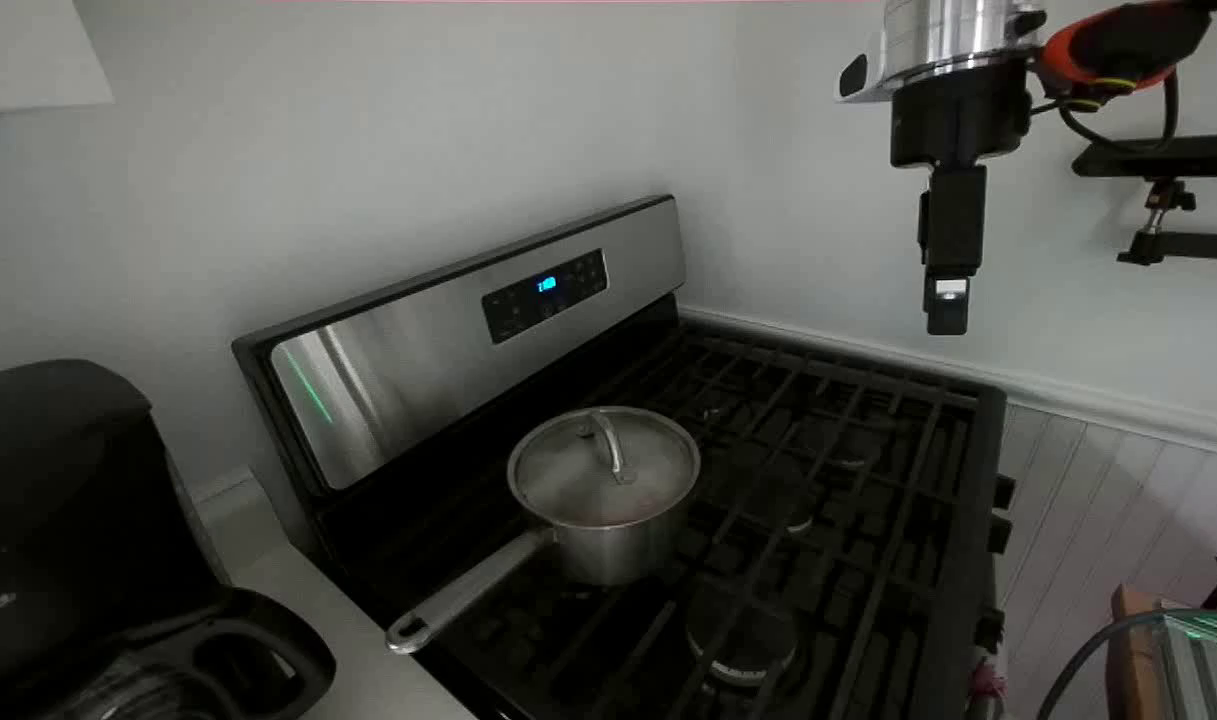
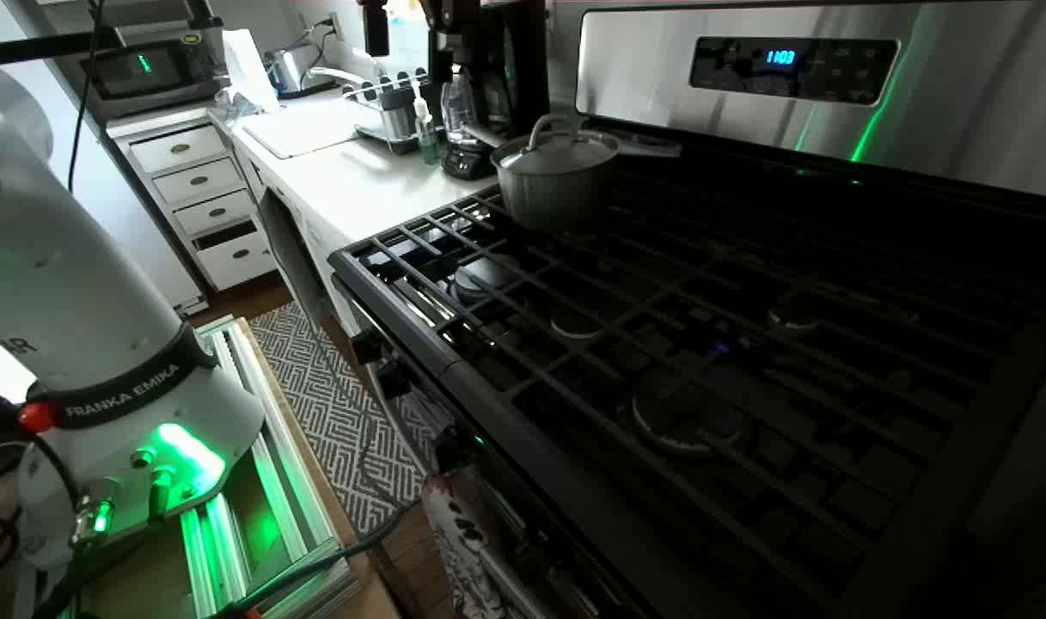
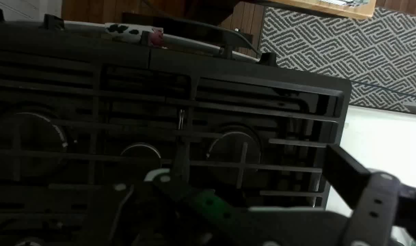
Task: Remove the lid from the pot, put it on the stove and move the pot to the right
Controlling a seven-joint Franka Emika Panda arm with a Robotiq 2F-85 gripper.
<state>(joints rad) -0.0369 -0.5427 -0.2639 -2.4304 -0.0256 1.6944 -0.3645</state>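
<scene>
In an exterior view, the gripper [image 1: 947, 316] is hanging tip-down near the frame's 3 o'clock. The pot [image 1: 618, 552] is sitting at its 8 o'clock, lower and well apart, on the stove [image 1: 828, 490]. The lid [image 1: 568, 482] is lying flat on the pot, covering it, arched handle [image 1: 608, 445] up. The pot's long handle [image 1: 478, 588] is pointing to 8 o'clock. A black appliance [image 1: 58, 500] is standing at the pot's 9 o'clock, beside the stove. Fingers [image 1: 948, 320] are lining up one behind the other here, so this angle isn't telling their spacing.

In an exterior view, the gripper is hanging at the top edge, partly cut off, its fingers [image 2: 375, 33] showing apart. The pot [image 2: 550, 196] is sitting at its 4 o'clock, lid on, long handle pointing to 10. The counter [image 2: 342, 193] is running off at the pot's 9 o'clock. The white arm [image 2: 67, 249] is standing at the frame's 9 o'clock, base [image 2: 127, 460] glowing green.

In the wrist view, the fingers [image 3: 344, 176] are reaching in at 4 and 7 o'clock, spread wide. A round burner [image 3: 235, 155] is showing in the gap between them. A patterned rug [image 3: 344, 48] is lying at 2 o'clock; a spotted cloth [image 3: 136, 33] is hanging at 11 on the stove's front bar [image 3: 194, 43].
</scene>
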